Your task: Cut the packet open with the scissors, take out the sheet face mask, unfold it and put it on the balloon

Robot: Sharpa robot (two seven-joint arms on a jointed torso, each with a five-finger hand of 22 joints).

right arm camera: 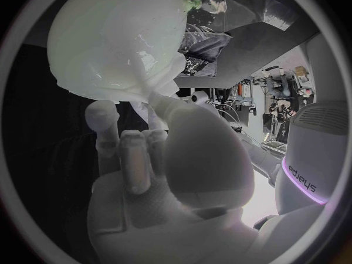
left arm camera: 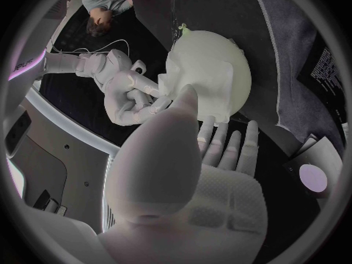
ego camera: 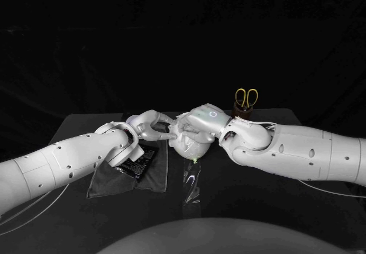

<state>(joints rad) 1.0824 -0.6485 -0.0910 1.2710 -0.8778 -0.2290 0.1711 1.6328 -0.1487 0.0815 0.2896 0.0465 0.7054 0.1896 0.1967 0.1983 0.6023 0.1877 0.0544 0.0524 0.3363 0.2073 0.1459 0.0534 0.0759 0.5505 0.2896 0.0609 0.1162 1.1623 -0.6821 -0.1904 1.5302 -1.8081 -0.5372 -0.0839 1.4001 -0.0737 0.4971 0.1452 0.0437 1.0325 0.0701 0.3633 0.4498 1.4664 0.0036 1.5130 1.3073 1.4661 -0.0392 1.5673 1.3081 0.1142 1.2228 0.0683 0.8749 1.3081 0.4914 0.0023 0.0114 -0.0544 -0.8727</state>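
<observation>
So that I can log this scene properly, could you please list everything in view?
balloon: one, pale, table centre, between both hands
sheet face mask: one, white, seemingly draped over the balloon
packet: one, black, on the cloth by the left wrist
scissors: one pair, yellow handles, upright in the holder
holder: one, dark, at the table's back
cloth: one, dark grey, left half of the table
clear film: one piece, transparent, on the table before the balloon
table: one, black
left hand: one, silver, fingertips touching the balloon
right hand: one, silver, pinching the face mask's edge
</observation>
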